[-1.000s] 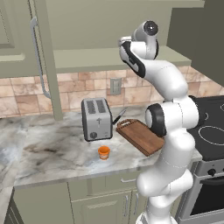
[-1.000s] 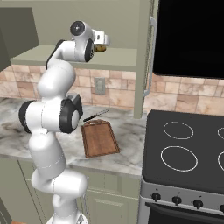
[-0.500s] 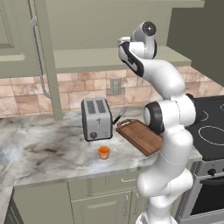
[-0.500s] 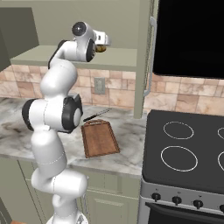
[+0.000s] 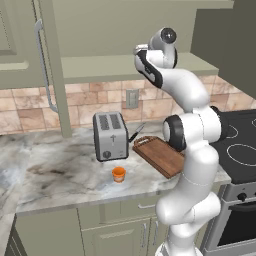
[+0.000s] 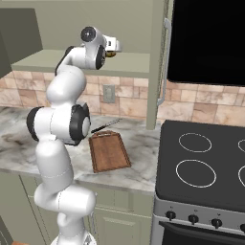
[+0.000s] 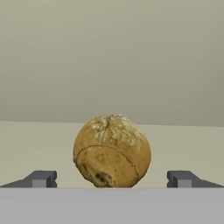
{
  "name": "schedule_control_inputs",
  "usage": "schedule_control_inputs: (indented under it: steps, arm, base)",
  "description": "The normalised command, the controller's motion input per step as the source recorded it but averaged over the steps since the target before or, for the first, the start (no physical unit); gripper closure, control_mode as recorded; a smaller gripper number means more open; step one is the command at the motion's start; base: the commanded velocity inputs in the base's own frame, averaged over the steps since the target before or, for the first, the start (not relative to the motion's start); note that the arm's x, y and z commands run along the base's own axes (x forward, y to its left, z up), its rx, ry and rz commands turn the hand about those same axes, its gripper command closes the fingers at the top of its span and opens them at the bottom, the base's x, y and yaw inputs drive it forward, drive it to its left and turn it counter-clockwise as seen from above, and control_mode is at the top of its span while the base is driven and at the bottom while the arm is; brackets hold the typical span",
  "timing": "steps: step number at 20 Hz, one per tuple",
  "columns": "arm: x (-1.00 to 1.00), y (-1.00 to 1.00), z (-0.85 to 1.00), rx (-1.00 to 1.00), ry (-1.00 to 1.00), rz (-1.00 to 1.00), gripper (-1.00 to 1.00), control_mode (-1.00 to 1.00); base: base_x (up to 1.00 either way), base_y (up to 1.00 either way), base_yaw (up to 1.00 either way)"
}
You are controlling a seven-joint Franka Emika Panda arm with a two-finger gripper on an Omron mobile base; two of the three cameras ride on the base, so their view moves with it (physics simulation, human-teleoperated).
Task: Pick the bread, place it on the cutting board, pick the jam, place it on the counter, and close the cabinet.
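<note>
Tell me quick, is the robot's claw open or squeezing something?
Gripper: open, its two dark fingertips spread wide on either side of the round golden-brown bread bun, not yet squeezing it.

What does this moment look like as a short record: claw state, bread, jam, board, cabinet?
claw: open, raised at the cabinet shelf, fingertips either side of the bread, apart from it
bread: round bun on the shelf inside the cabinet, not yet gripped
jam: orange jar upright on the counter, in front of the toaster
cutting board: on the counter, nothing on it
cabinet: door open
</note>
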Motion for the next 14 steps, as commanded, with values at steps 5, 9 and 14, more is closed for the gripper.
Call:
schedule_control_inputs:
  steps: [5, 9, 14]
  arm:
    - [0.17, 0.0, -0.07, 0.0, 0.0, 0.0, -1.0, -1.0]
    - [0.21, 0.0, -0.02, 0.0, 0.0, 0.0, -1.0, -1.0]
    - [0.21, 0.0, 0.0, 0.0, 0.0, 0.0, -1.0, -1.0]
  base:
    - [0.0, 0.0, 0.0]
    - [0.0, 0.0, 0.0]
    - [0.0, 0.0, 0.0]
